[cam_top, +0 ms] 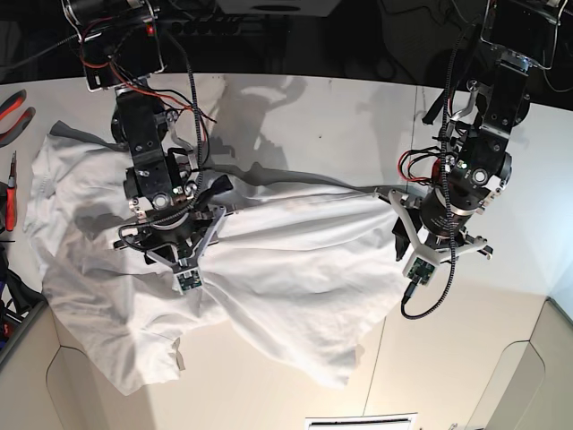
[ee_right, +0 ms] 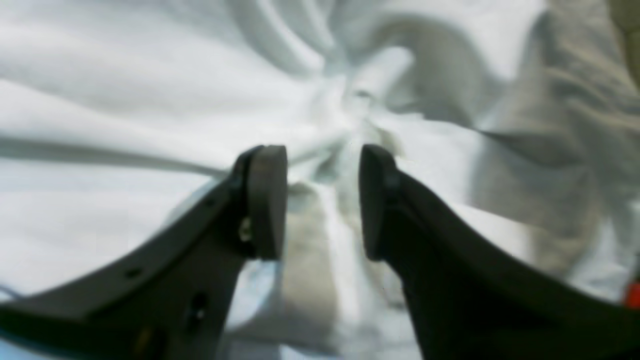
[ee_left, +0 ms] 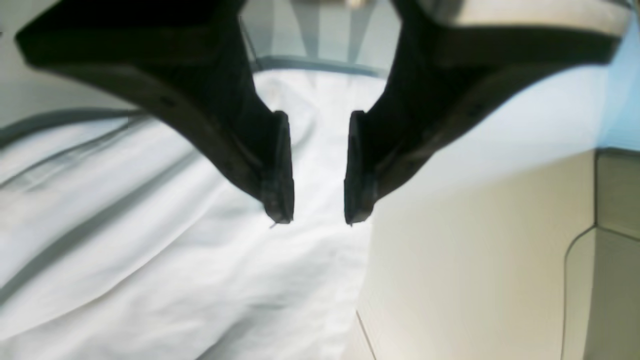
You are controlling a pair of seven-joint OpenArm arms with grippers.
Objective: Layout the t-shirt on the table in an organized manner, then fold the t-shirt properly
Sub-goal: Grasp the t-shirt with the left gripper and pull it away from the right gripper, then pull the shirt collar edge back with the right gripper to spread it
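Observation:
The white t-shirt lies crumpled across the left and middle of the table, with folds running toward its right edge. My right gripper stands open just over the cloth, and a puckered peak of the t-shirt rises just beyond its fingertips. Nothing is pinched between the pads. Over the shirt's right edge my left gripper hangs open. White t-shirt fills the left of that view and bare table the right. In the base view the right arm is over the shirt's left-middle, and the left arm at its right edge.
Red-handled pliers and other tools lie at the table's left edge. Cables hang from both arms. A thin dark seam runs across the tabletop near the front, and the table's rounded front corner is at the right.

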